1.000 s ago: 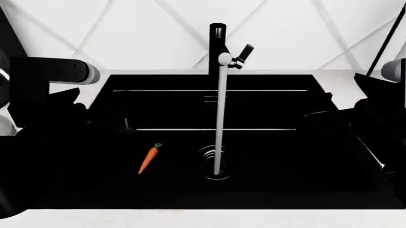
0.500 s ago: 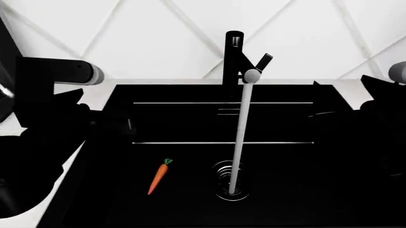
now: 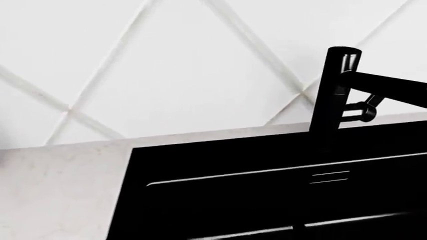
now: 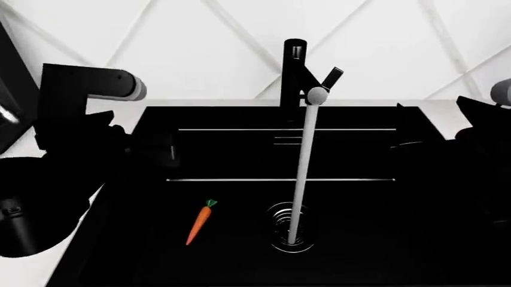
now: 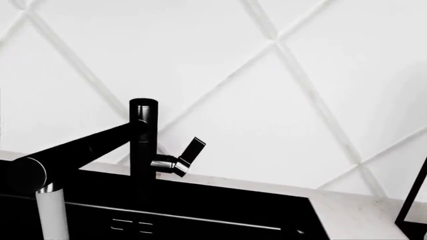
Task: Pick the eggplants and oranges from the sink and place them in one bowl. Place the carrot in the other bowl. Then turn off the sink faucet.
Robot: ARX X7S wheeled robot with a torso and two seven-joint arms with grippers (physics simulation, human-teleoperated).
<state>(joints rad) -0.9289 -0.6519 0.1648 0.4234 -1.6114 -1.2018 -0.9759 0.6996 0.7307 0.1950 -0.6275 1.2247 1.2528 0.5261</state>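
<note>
The carrot [image 4: 200, 222], orange with a green top, lies on the floor of the black sink [image 4: 239, 149], left of the round drain [image 4: 289, 234]. The black sink faucet [image 4: 295, 72] stands at the back rim with its side lever [image 4: 331, 78] angled up. A white stream of water [image 4: 302, 173] runs from it into the drain. My left gripper [image 4: 160, 152] hangs over the sink's left side and my right gripper [image 4: 403, 146] over its right side. Both are black against the black basin, so their jaws cannot be made out. The eggplants, oranges and both bowls are out of view.
White marbled counter [image 3: 60, 190] borders the sink on the left, and a white diamond-patterned wall [image 5: 300, 100] rises behind it. Both wrist views look across the basin at the faucet [image 3: 333, 95] [image 5: 142, 145]. A thin black frame [image 5: 410, 200] stands at the counter's right end.
The head view has shifted, so the sink and carrot sit lower and further right in the frame. My left arm has since moved a little right, toward the sink. The carrot has not moved in the sink.
</note>
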